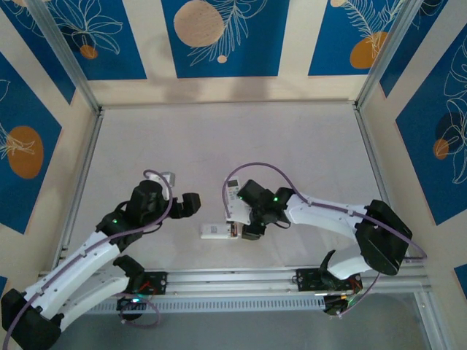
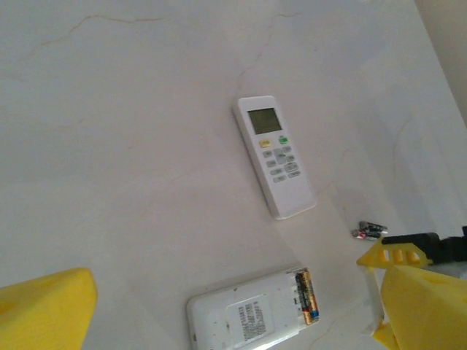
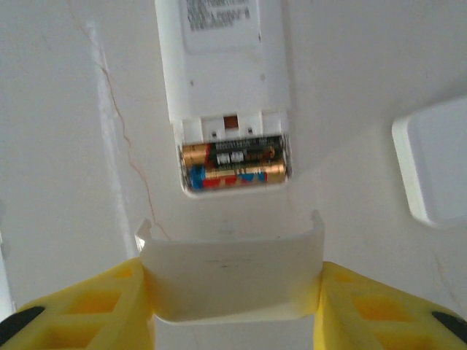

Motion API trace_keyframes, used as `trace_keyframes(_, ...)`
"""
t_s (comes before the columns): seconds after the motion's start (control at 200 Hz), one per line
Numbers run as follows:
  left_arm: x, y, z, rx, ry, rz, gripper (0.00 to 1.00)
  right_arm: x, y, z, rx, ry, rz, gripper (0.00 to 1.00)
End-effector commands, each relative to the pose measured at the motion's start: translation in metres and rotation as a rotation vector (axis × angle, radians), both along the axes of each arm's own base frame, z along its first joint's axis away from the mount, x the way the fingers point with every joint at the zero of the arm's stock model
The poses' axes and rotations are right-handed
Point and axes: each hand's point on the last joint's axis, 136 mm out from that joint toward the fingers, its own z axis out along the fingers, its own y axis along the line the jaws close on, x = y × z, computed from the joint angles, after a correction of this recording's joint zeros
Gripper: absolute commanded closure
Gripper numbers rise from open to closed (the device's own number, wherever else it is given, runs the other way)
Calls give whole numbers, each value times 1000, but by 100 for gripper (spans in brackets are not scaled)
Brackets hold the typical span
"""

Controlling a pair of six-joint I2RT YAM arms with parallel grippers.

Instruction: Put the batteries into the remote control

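A white remote control (image 3: 222, 58) lies face down with its battery bay open. Two batteries (image 3: 233, 164), gold and dark, sit side by side in the bay. My right gripper (image 3: 230, 292) is shut on the white battery cover (image 3: 230, 281), held just below the open bay and apart from it. From above, the right gripper (image 1: 246, 227) is at the remote control's (image 1: 213, 232) right end. In the left wrist view the same remote control (image 2: 248, 317) shows its filled bay (image 2: 306, 295). Two loose batteries (image 2: 370, 231) lie to its right. My left gripper (image 2: 230, 281) hangs open above the table, holding nothing.
A second white remote (image 2: 275, 155) lies face up, display and buttons showing, just beyond the first; its corner (image 3: 434, 168) is at the right of the right wrist view. Metal rails (image 1: 233, 278) run along the table's near edge.
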Motion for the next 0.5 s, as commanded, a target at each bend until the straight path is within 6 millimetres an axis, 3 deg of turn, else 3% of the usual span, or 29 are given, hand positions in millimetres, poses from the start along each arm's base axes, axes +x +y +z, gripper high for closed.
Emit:
trace_keyframes(0.0,2,18,-12,8,38,109,1,6,18,-3,24,-17,56,55)
trace_keyframes(0.19,-1,41,-31,38,131,245,1,12,32,-13,7,12,76,55)
trace_keyframes(0.495,-3,46,-40,16,164,265,1,0,35,-22,-5,87,79,53)
